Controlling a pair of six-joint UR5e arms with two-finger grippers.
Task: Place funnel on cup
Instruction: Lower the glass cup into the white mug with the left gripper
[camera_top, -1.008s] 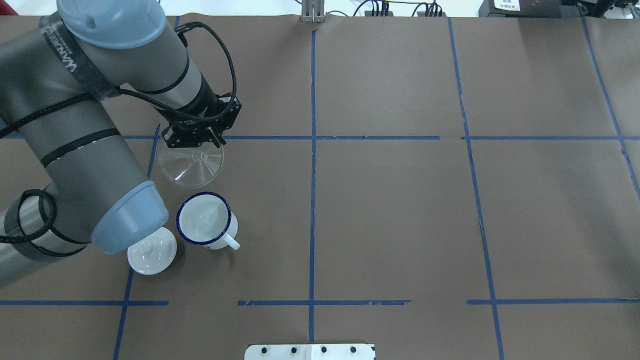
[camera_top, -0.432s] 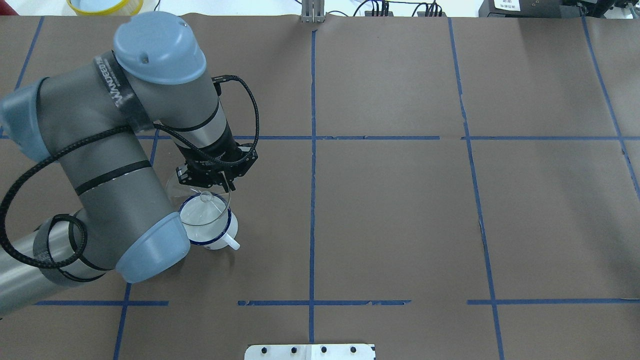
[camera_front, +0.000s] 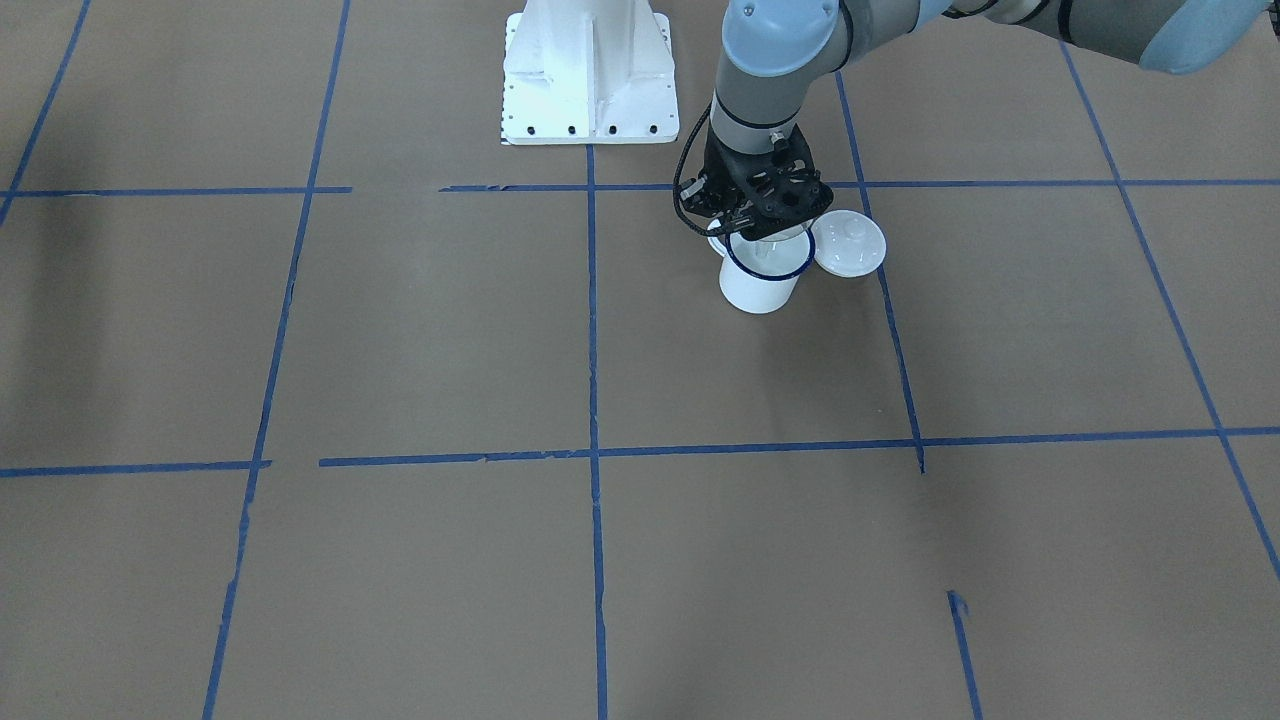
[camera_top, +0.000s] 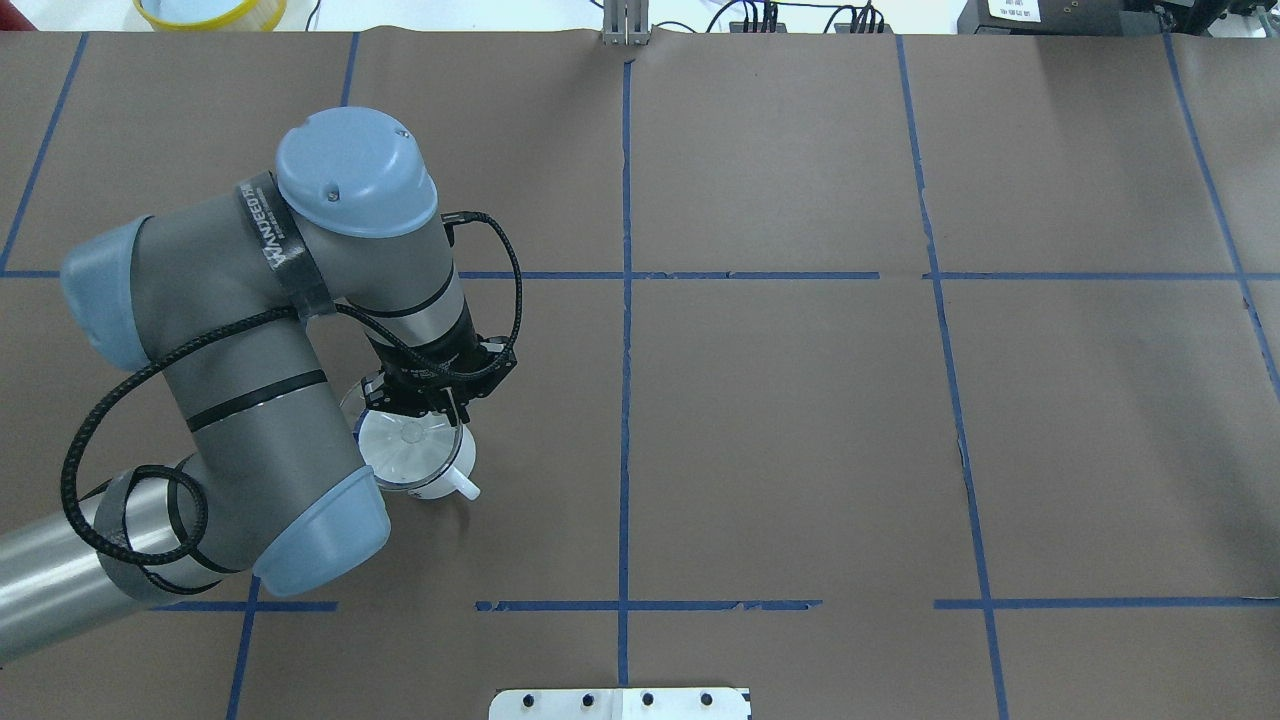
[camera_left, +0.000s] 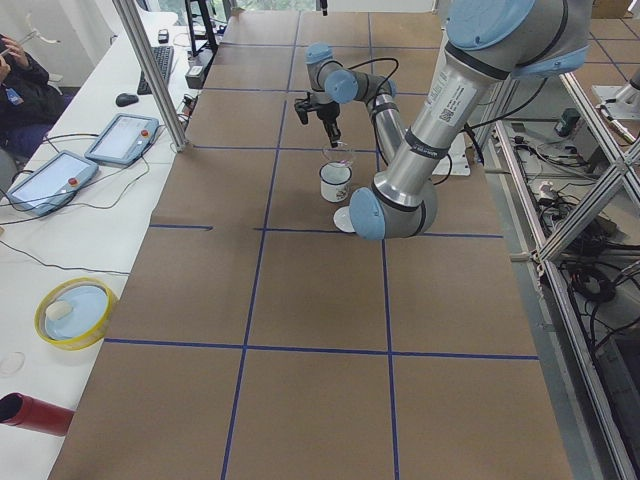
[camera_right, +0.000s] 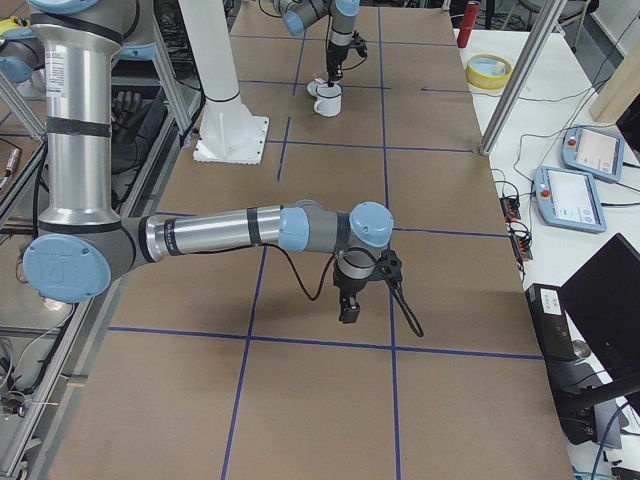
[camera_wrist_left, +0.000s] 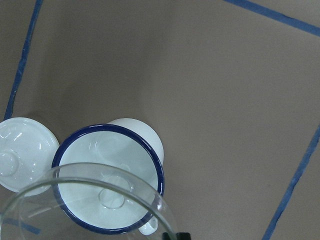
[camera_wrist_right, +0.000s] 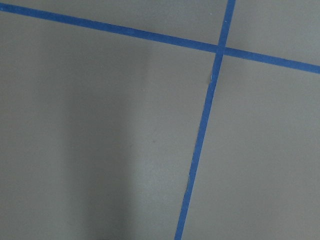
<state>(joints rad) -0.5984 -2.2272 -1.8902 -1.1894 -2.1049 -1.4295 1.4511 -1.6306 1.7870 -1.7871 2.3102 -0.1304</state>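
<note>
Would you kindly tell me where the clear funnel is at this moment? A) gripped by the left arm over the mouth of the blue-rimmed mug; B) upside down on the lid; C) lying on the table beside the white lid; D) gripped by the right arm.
A: the left arm's jaws grip the funnel by its rim, its spout over the open cup, with the lid bare beside it.

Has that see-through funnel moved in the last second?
Yes. In the overhead view the funnel, gripped by the left hand, came from the blue tape line toward the near edge, now over the cup.
</note>
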